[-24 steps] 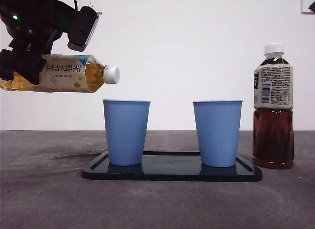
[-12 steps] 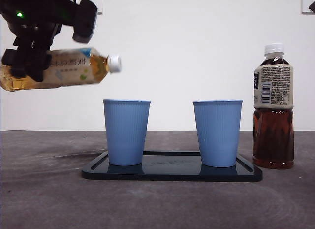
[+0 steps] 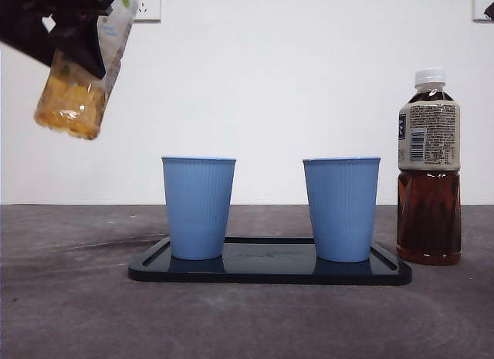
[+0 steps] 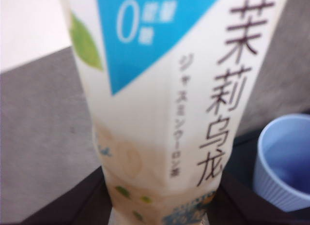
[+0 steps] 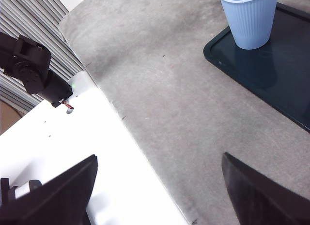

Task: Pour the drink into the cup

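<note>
My left gripper (image 3: 73,36) is shut on a light tea bottle (image 3: 75,103) high at the far left, well above and to the left of the cups. The bottle stands steeply tilted, base down, and its cap is out of view above. Its white label (image 4: 164,104) fills the left wrist view. Two blue cups stand on a dark tray (image 3: 270,271): the left cup (image 3: 198,208) and the right cup (image 3: 341,208). One cup (image 4: 286,167) looks empty in the left wrist view. My right gripper (image 5: 160,196) is open and empty, off to the side of the tray (image 5: 271,75).
A capped bottle of dark tea (image 3: 429,170) stands on the table right of the tray. The right wrist view shows one blue cup (image 5: 249,17), grey tabletop and the table's white edge (image 5: 111,152).
The left gripper has swung the light tea bottle from lying level, cap above the left cup, to steeply tilted with its base down, and has lifted it up.
</note>
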Robot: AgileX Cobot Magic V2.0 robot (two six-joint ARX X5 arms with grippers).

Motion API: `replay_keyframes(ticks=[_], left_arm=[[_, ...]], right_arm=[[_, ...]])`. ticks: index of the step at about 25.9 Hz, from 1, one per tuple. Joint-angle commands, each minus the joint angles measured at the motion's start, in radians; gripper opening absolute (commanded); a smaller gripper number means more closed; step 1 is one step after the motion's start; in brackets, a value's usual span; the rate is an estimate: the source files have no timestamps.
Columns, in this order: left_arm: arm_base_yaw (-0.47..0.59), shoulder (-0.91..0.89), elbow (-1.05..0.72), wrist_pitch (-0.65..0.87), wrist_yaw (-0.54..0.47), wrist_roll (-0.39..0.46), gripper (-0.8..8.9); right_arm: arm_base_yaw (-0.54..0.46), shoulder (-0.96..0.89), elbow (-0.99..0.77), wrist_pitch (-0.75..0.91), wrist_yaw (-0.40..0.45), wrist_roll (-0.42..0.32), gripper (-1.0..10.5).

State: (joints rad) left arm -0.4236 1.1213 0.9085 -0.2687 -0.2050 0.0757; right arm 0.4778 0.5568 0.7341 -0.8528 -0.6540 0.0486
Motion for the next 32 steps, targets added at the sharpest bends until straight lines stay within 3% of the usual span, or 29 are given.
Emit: replay_keyframes(ticks=[1,12,32], left_arm=[[0.006,-0.010,-0.057,0.135,0.033,-0.142,1.81],[0.006,0.016,-0.338,0.573,0.045,-0.248,1.81],[0.014,0.327,-0.389,0.862,0.045,-0.211,1.80]], right_arm=[[0.007,0.003,0.013,0.006,-0.001,-0.011,3.9],[0.007,0.003,0.013,0.006,-0.001,-0.008,3.9],[0.007,0.003,0.013,0.006,-0.001,0.019,3.9]])
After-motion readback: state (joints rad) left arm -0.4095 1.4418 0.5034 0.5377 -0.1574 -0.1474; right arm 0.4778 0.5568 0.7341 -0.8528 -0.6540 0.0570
